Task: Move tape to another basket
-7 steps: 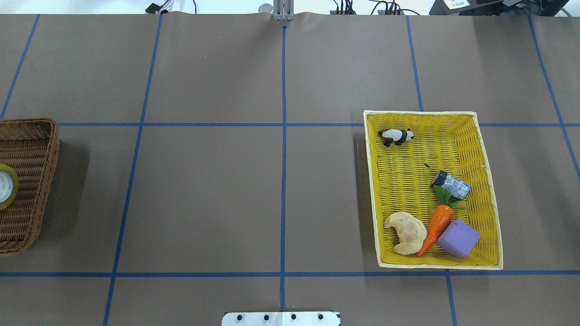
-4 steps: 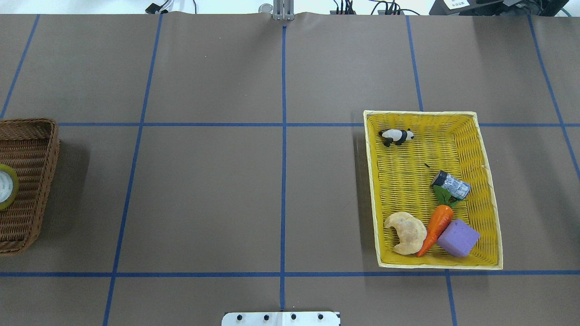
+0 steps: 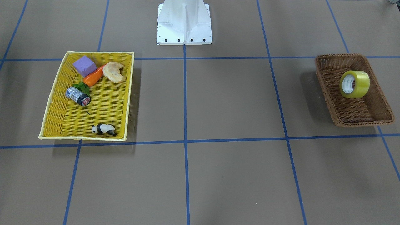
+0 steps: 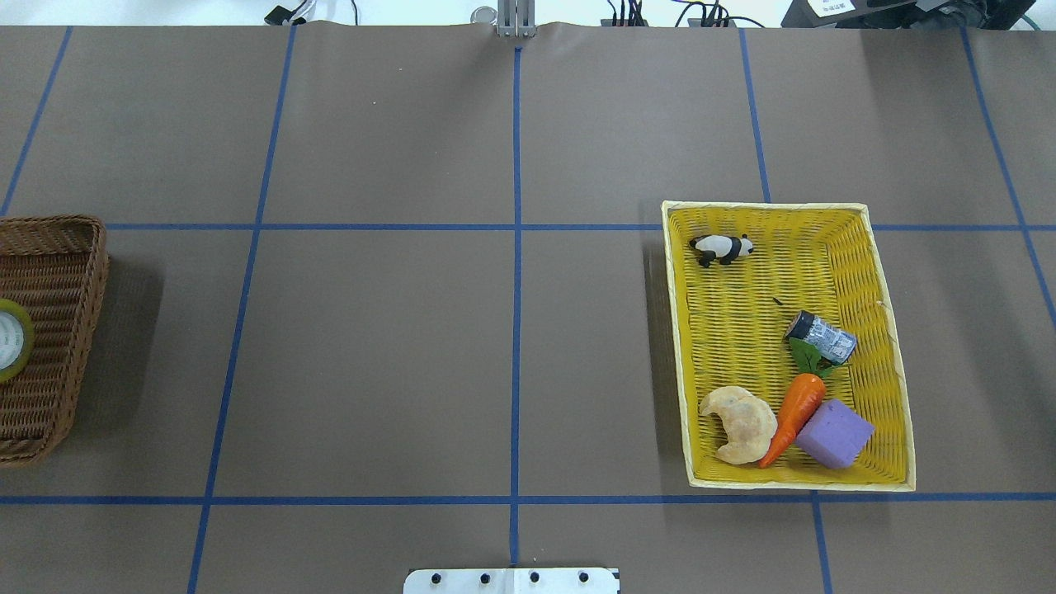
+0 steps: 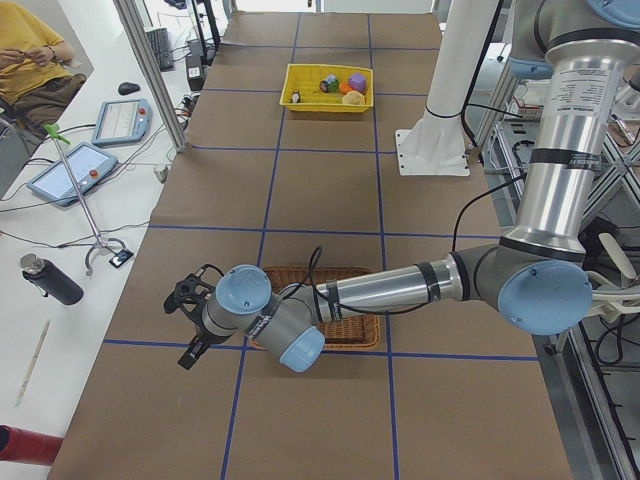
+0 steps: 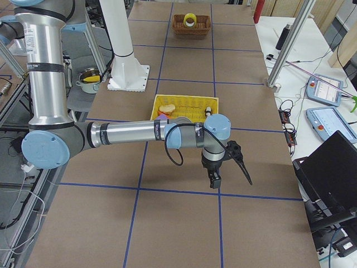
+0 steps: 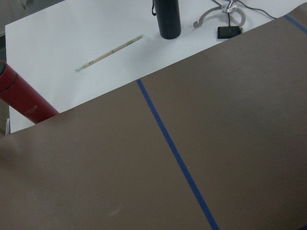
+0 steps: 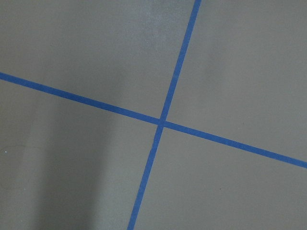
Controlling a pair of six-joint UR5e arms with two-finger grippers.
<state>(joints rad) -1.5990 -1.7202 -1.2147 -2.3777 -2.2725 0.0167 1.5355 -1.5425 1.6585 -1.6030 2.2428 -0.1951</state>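
Note:
The tape (image 3: 354, 83), a yellowish roll with a white core, stands on edge inside the brown wicker basket (image 3: 353, 109). It shows at the left edge of the overhead view (image 4: 10, 338), in the basket (image 4: 58, 272). My left gripper (image 5: 186, 325) shows only in the exterior left view, hovering just outside the basket (image 5: 360, 335), over the table. My right gripper (image 6: 230, 177) shows only in the exterior right view, over bare table past the yellow tray (image 6: 184, 103). Both grippers are open. The right wrist view shows only table.
The yellow tray (image 4: 742, 330) holds a panda figure (image 4: 722, 247), a grey cylinder (image 4: 822, 337), a carrot (image 4: 796, 412), a purple block (image 4: 833, 433) and a croissant (image 4: 740, 422). The robot base (image 3: 184, 23) stands at the table's middle edge.

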